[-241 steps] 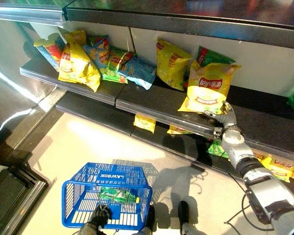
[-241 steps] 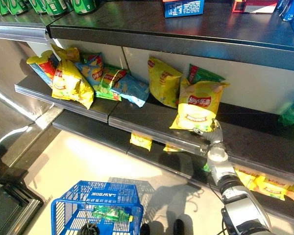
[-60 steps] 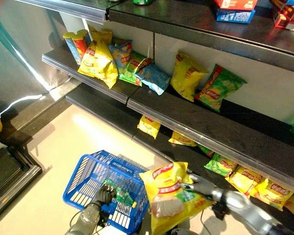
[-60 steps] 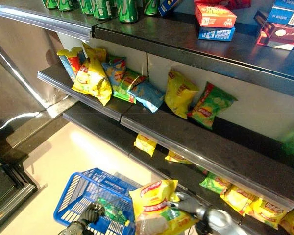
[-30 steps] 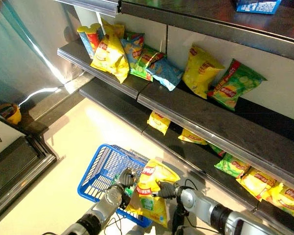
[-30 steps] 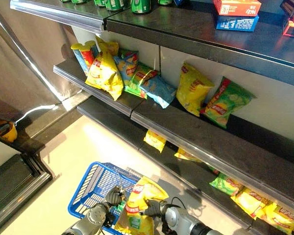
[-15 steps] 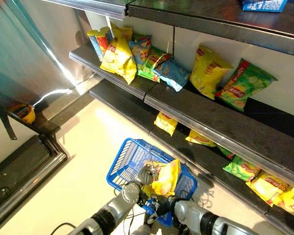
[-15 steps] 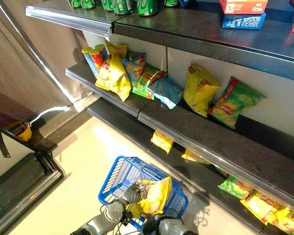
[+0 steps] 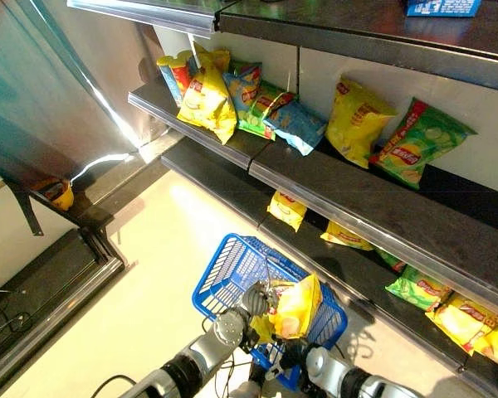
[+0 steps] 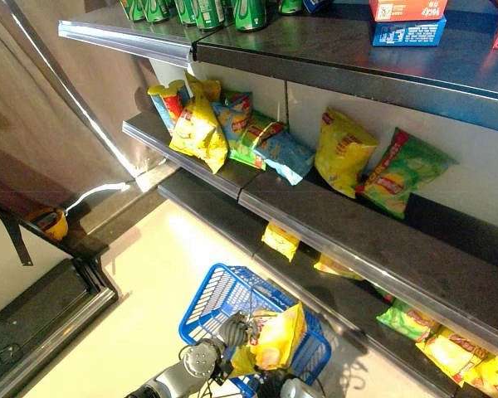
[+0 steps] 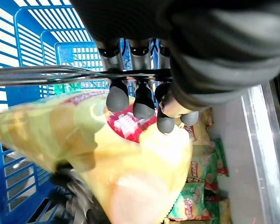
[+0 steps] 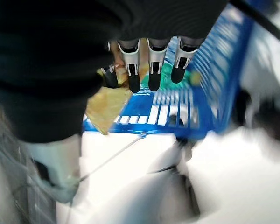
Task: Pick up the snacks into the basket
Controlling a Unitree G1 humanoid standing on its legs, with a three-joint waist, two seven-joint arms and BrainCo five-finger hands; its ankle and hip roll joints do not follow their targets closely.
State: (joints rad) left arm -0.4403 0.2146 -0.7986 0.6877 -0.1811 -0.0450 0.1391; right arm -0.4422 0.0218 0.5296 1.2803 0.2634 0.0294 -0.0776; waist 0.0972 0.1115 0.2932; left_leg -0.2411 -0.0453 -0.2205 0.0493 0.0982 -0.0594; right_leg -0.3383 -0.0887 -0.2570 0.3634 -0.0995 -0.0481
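While left hand [image 11: 144,70] fingers curl round basket [image 9: 232,269] handle, right hand [image 12: 149,65] fingers relaxed, yellow bag [image 9: 297,305] inside.

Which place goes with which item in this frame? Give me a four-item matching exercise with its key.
Items:
1. yellow chip bag
2. blue basket
3. green cans
4. left hand

Places:
A. on the top shelf
B. curled round the basket's handle
C. leaning in the basket, sticking up above its rim
D. low above the floor before the shelves, hanging from the left hand

Pairs: 1-C, 2-D, 3-A, 4-B
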